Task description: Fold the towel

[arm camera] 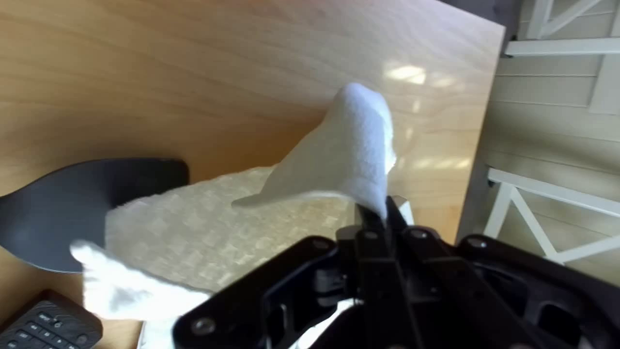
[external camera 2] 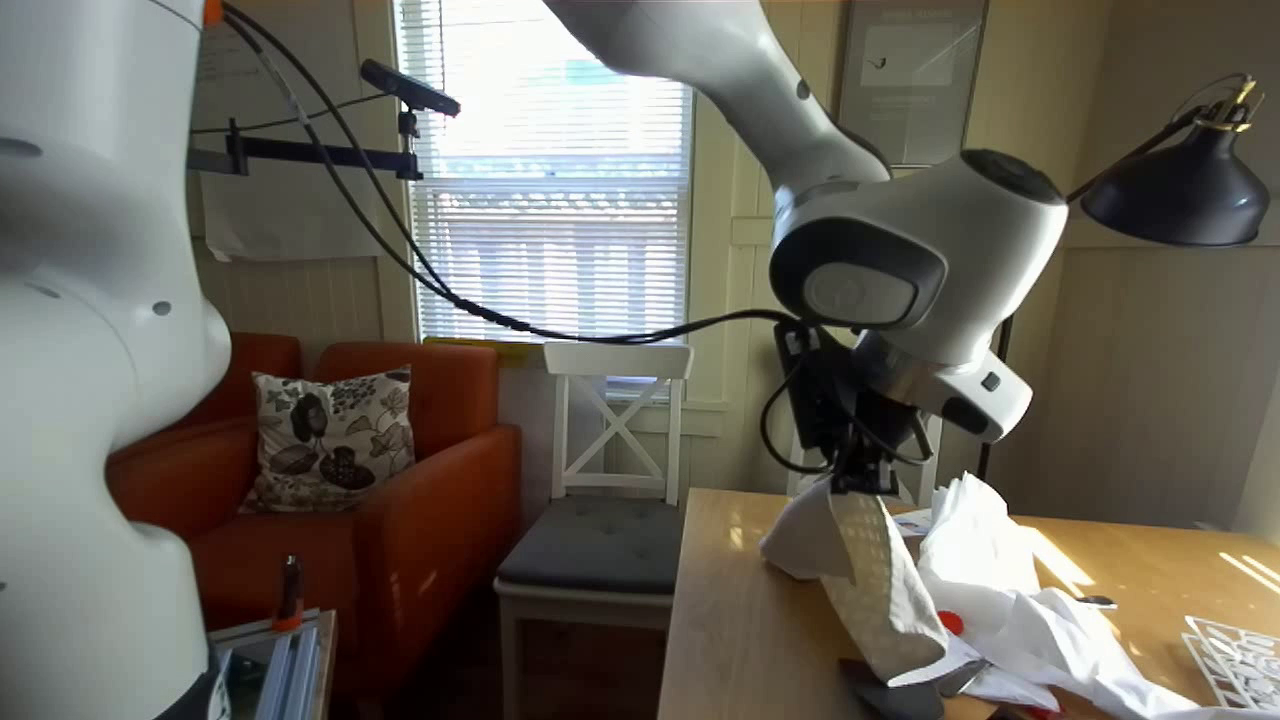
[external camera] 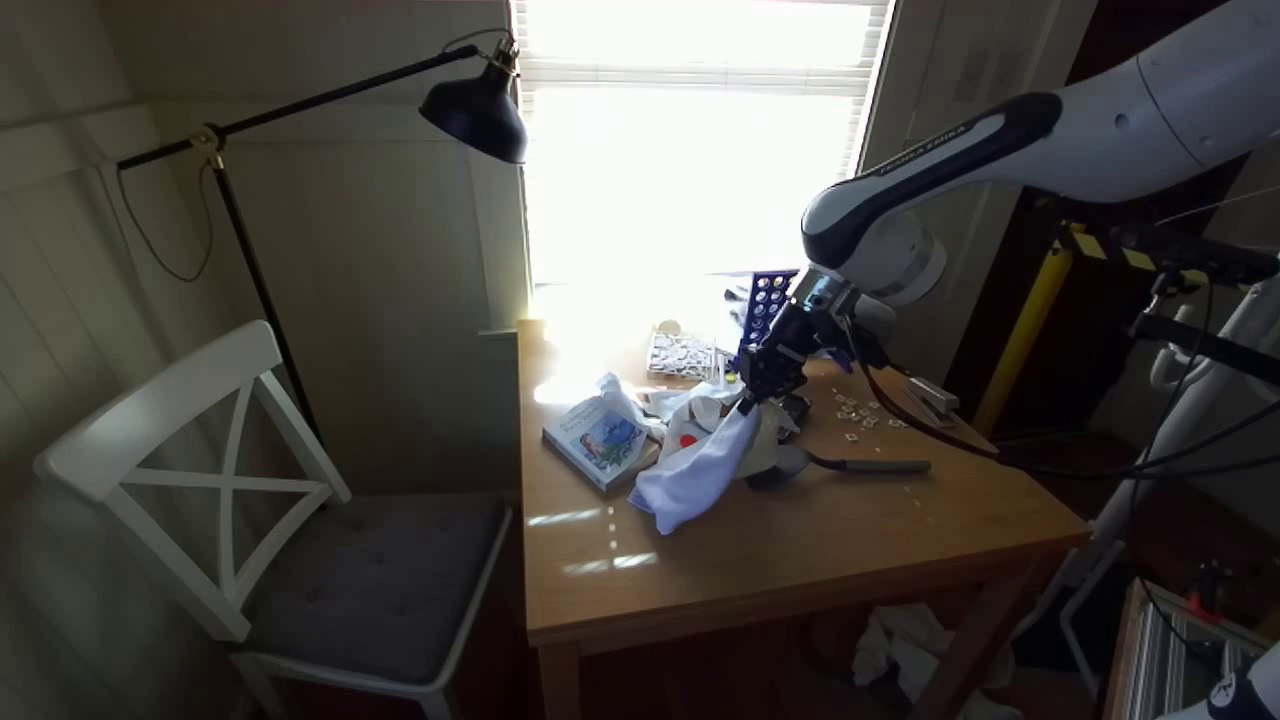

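Clamped fingers (arm camera: 374, 252) hold up the towel (external camera: 698, 478)

The fingers are pressed together on a gathered part of the towel, above the counter (external camera: 800, 560). In an exterior view the towel slants down from them toward the near left corner, between a book (external camera: 595, 440) by the left edge and a dark utensil (external camera: 782, 467) whose handle points to the right edge. With the glare and the folds, it is hard to say whether the lower end touches the counter. In the wrist view a white fold bends over beyond the fingers, and a cream, patterned face overlaps the utensil's blade; a black remote control (arm camera: 51, 325) lies near that blade. Small pale tiles (external camera: 868, 422) are scattered toward the right edge, and a blue rack (external camera: 768, 305) with round holes stands toward the far edge.
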Action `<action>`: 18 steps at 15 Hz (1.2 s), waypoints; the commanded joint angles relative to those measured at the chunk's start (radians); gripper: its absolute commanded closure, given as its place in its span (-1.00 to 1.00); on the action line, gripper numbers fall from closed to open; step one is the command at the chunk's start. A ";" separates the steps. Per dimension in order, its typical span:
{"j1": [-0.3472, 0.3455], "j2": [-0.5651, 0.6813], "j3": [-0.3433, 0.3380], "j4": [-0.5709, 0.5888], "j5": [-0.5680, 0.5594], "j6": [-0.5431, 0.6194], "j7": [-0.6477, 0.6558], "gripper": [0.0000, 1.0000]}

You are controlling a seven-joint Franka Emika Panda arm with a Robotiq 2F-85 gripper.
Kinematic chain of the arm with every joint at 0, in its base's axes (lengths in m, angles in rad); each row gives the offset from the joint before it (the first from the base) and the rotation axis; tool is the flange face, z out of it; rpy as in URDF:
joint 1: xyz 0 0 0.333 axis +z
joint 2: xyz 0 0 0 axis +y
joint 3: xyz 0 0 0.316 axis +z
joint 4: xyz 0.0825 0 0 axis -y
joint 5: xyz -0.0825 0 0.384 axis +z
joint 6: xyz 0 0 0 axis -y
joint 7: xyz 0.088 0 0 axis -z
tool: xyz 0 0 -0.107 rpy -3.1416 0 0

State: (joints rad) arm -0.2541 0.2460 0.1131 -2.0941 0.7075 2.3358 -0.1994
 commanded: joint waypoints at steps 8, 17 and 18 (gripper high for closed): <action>0.122 0.195 -0.093 0.170 -0.032 -0.362 0.149 0.98; 0.215 0.349 -0.129 0.330 -0.125 -0.130 0.404 0.98; 0.219 0.366 -0.127 0.367 -0.143 -0.132 0.427 0.98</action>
State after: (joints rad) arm -0.0604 0.5478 -0.0027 -1.8418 0.6211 2.1996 0.1399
